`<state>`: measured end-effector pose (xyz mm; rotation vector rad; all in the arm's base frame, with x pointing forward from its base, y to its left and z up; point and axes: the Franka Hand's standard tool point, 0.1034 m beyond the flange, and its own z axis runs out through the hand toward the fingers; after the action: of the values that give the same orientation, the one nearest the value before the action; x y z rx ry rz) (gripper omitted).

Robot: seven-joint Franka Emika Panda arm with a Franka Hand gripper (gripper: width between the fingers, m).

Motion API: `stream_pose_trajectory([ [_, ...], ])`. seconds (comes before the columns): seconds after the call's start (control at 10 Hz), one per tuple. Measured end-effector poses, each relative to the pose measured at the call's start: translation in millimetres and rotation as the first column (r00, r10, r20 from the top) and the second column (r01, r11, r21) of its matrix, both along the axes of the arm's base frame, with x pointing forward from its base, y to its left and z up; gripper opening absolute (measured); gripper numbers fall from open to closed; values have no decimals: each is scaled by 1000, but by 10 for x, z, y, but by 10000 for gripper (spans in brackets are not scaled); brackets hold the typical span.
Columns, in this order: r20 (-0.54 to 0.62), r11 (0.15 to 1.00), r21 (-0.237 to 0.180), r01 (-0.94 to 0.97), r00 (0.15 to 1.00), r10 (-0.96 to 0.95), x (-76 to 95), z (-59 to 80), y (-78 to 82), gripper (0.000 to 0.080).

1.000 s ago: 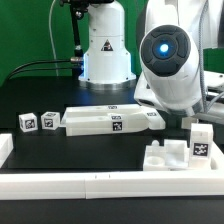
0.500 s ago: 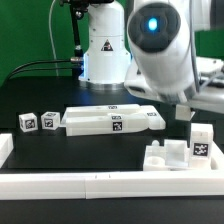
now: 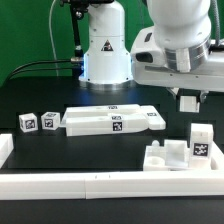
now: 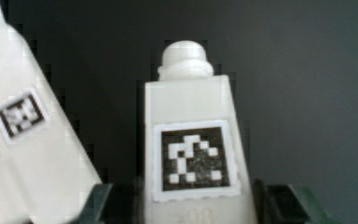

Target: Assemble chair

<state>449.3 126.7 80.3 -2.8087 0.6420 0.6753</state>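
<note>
Biggest thing in shot is the arm (image 3: pixel 178 45), hanging over the exterior view's right side of the black table (image 3: pixel 60 90). A plain white rail (image 3: pixel 100 182) runs along the table's near edge. The chair parts are mostly loose, only one leg joined up as far as I can see. A long tagged slab (image 3: pixel 110 121) lies flat in the middle. A notched block (image 3: pixel 165 157) sits near the rail on the exterior view's right. The tool (image 3: pixel 189 101) hangs above that area, clear of the table. Standing fixed in the block is a tagged leg (image 3: pixel 200 140), almost under the tool. In the wrist view a leg (image 4: pixel 194 130) has a rounded peg on one end, and the dark fingers (image 4: pixel 101 205) are closed on either side, holding it. Another tagged white piece (image 4: pixel 16 110) lies right next to it, can't tell which. Two little tagged cubes (image 3: pixel 27 122) (image 3: pixel 48 120) sit side by side on the exterior view's left.
</note>
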Motion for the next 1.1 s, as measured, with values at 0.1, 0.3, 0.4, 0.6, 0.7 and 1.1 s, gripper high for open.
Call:
stream_pose_trajectory([
  [0.1, 63, 1000, 13, 6, 998, -6, 139, 222, -117, 286],
  [0.3, 180, 999, -9, 43, 983, -41, 322, 424, -199, 287],
  [0.4, 259, 998, -32, 50, 965, -40, 326, 414, -165, 287],
  [0.6, 368, 996, -68, 58, 929, -29, 369, 404, -168, 287],
  [0.7, 407, 995, -77, 62, 913, -26, 482, 422, -262, 287],
  [1.1, 617, 984, -117, 132, 787, -32, 858, 615, -181, 287],
])
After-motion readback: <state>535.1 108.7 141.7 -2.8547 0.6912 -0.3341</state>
